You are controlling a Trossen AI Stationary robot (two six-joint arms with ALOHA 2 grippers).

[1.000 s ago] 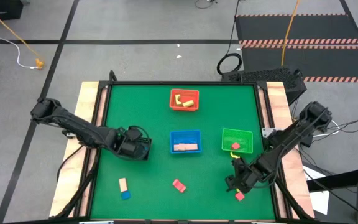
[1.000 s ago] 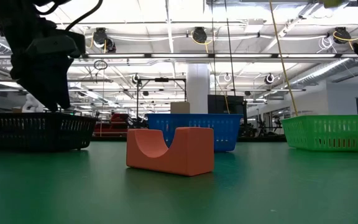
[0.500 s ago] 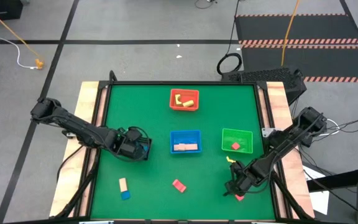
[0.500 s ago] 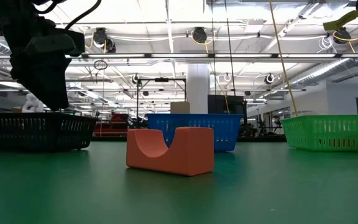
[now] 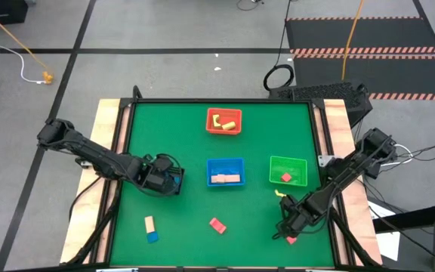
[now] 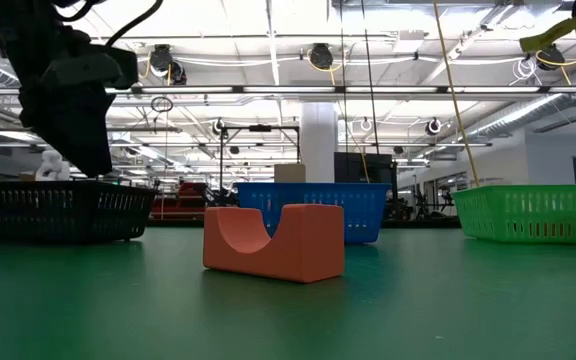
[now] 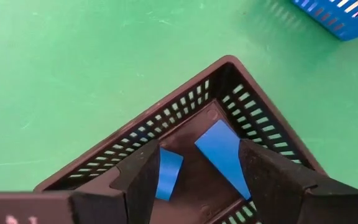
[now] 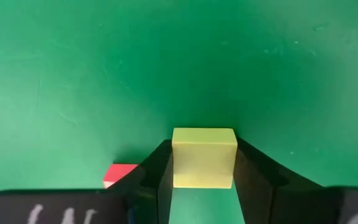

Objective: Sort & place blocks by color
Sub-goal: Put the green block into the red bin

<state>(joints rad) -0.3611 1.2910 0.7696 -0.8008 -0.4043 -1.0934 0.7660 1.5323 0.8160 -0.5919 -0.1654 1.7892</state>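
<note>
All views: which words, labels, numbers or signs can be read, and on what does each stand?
No text can be read in full.
Right wrist view: white letters on the right gripper body, cut off by the picture's edge, unreadable.
Left wrist view: tiny white marks on the left gripper body, too small to read.

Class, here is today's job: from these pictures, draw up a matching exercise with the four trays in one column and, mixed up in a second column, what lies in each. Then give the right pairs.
Column one:
1. red tray
2. blue tray
3. green tray
4. black tray

Column two:
A. tan bar
B. blue blocks
C. yellow blocks
D. red-pink block

Pairs: 1-C, 2-A, 3-D, 4-B
</note>
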